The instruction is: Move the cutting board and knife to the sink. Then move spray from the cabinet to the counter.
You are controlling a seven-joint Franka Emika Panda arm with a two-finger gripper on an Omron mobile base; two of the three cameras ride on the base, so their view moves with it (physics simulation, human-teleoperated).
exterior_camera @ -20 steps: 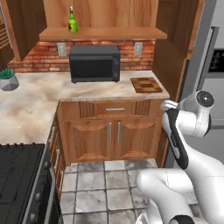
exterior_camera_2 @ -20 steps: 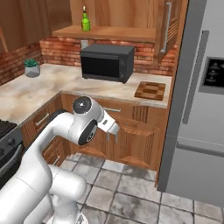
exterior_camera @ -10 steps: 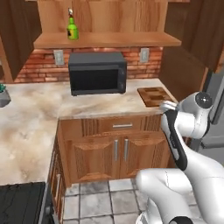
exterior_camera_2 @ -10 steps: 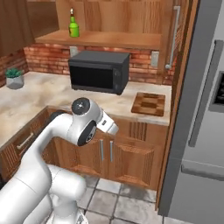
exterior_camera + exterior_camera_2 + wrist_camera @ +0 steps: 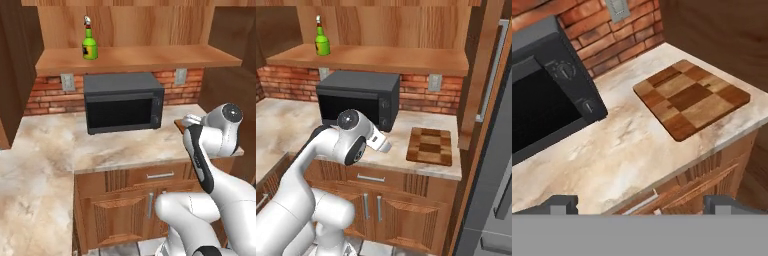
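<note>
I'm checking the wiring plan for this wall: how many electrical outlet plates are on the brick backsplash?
2: one grey outlet plate left of the black microwave, one right of it. More may hide behind the microwave.

1. Arm (image 5: pixel 316 165): glossy white, rounded tubular links.
2. Joints: dark grey round end caps and black seam bands.
3. Gripper (image 5: pixel 642 204): two small dark grey, blocky finger tips.

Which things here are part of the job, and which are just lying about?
Part of the job:
- cutting board, flat on the counter
- spray bottle, upright on the cabinet shelf
- pincer, open, holding nothing

Lying about:
- microwave
- wall sockets
- fridge
</note>
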